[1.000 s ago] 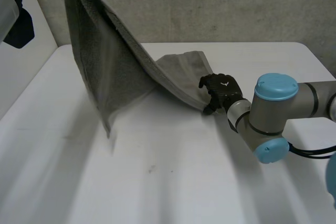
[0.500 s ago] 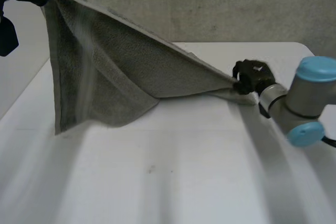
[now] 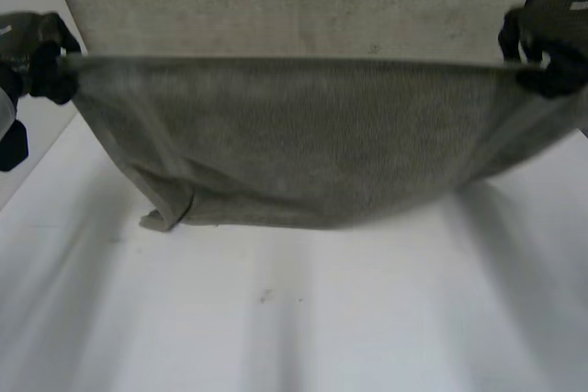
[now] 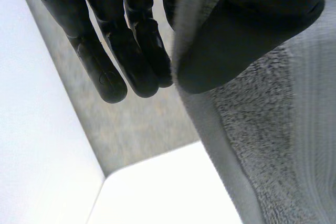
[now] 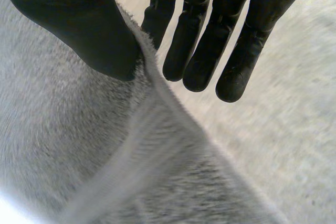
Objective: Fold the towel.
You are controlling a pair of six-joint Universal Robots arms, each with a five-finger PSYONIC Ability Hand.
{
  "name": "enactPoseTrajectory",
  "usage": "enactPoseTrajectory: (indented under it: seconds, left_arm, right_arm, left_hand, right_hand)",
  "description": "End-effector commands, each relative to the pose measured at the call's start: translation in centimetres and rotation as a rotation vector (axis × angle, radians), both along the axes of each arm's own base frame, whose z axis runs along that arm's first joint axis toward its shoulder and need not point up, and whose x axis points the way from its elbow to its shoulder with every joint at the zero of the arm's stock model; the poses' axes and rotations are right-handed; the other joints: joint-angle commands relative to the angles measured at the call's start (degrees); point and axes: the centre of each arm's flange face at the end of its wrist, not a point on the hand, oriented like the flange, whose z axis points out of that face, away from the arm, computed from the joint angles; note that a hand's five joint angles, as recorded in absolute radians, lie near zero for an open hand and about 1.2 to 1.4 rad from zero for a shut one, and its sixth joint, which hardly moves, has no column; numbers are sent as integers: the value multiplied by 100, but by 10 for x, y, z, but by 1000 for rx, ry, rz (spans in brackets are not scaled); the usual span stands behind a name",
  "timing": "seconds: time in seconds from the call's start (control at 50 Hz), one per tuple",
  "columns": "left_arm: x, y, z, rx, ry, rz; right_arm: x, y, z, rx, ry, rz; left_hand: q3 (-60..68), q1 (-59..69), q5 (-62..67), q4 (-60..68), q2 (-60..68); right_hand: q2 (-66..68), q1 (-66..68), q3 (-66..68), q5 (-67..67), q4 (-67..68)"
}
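Left hand [image 3: 39,54] and right hand [image 3: 549,36] pinch upper corners of the fuzzy grey towel [image 3: 303,144].

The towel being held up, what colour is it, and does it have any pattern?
Plain grey towel, no pattern; clearest in the head view.

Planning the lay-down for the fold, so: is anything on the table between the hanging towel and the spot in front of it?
Nothing visible. The towel hangs stretched between the left hand and right hand, each pinching a top corner; the table in front is bare. What lies behind the towel is hidden.
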Motion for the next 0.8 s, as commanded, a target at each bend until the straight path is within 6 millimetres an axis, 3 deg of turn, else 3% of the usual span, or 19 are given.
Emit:
enactPoseTrajectory:
  seconds: [0.02,0.14,0.26,0.32,0.34,0.36,0.38,0.4,0.42,0.44,0.46,0.48,0.52,0.58,0.64,0.7,0.74,0.76,0.8]
  left_arm:
    - [5,-12,-48,155,-29,13]
    - [-5,-27,-99,295,-58,-10]
    - [-24,-50,-104,262,-88,-49]
    - [-38,-75,-79,144,-90,-64]
    - [-41,-88,-56,57,-80,-62]
    - [-41,-88,-56,57,-80,-62]
    - [-45,-97,-30,-37,-66,-60]
    - [-48,-103,0,-139,-44,-61]
    - [-48,-103,0,-140,-44,-61]
    - [-49,-106,29,-238,-19,-60]
    - [-49,-106,58,-340,14,-56]
    - [-49,-106,58,-341,15,-56]
    - [-54,-100,105,-546,115,-50]
    - [-58,-96,121,-642,212,-49]
    - [-60,-96,119,-647,237,-54]
    - [-61,-97,95,-562,227,-56]
    - [-60,-96,60,-446,199,-60]
    - [-60,-96,60,-445,199,-60]
    - [-60,-95,42,-392,183,-57]
  right_arm:
    - [1,-10,-59,172,359,-19]
    - [17,-30,-111,273,478,-19]
    - [39,-63,-120,156,467,-38]
    - [52,-90,-98,-39,411,-95]
    - [58,-103,-77,-163,355,-138]
    - [63,-113,-52,-295,280,-179]
    - [63,-114,-51,-296,280,-179]
    - [67,-118,-22,-434,191,-211]
    - [70,-118,10,-573,98,-233]
    - [70,-118,10,-574,97,-233]
    - [70,-113,40,-712,9,-246]
    - [70,-113,40,-713,9,-246]
    - [66,-101,76,-899,-90,-271]
    - [63,-89,83,-958,-116,-267]
    - [63,-84,70,-898,-90,-247]
    - [64,-83,59,-849,-69,-232]
    - [67,-82,30,-723,-11,-184]
    - [67,-82,29,-723,-11,-184]
    - [67,-80,-1,-609,42,-122]
  left_hand:
    - [1029,1145,1047,1023,1022]
    - [1029,1145,1047,1023,1022]
    - [1029,1145,1047,1023,1022]
    - [1029,1145,1047,1023,1022]
    - [1029,1145,1047,1023,1022]
    - [1029,1145,1047,1023,1022]
    - [1029,1145,1047,1023,1022]
    - [1029,1145,1047,1023,1022]
    - [1029,1145,1047,1023,1022]
    - [1029,1145,1047,1023,1022]
    - [1029,1145,1047,1023,1022]
    - [1029,1145,1047,1023,1022]
    - [1029,1145,1047,1023,1022]
    - [1029,1145,1047,1023,1022]
    - [1029,1145,1047,1023,1022]
    - [1029,1145,1047,1023,1022]
    - [1029,1145,1047,1023,1022]
    - [1029,1145,1047,1023,1022]
    - [1029,1145,1047,1023,1022]
  right_hand:
    - [1253,2421,1211,1407,1143]
    - [1253,2421,1211,1407,1143]
    - [1253,2421,1211,1407,1143]
    - [1253,2421,1211,1407,1143]
    - [1253,2421,1211,1407,1143]
    - [1253,2421,1211,1407,1143]
    - [1253,2421,1211,1407,1143]
    - [1253,2421,1211,1407,1143]
    - [1253,2421,1211,1407,1143]
    - [1253,2421,1211,1407,1143]
    - [1253,2421,1211,1407,1143]
    - [1253,2421,1211,1407,1143]
    - [1253,2421,1211,1407,1143]
    - [1253,2421,1211,1407,1143]
    - [1253,2421,1211,1407,1143]
    - [1253,2421,1211,1407,1143]
    - [1253,2421,1211,1407,1143]
    - [1253,2421,1211,1407,1143]
    - [1253,2421,1211,1407,1143]
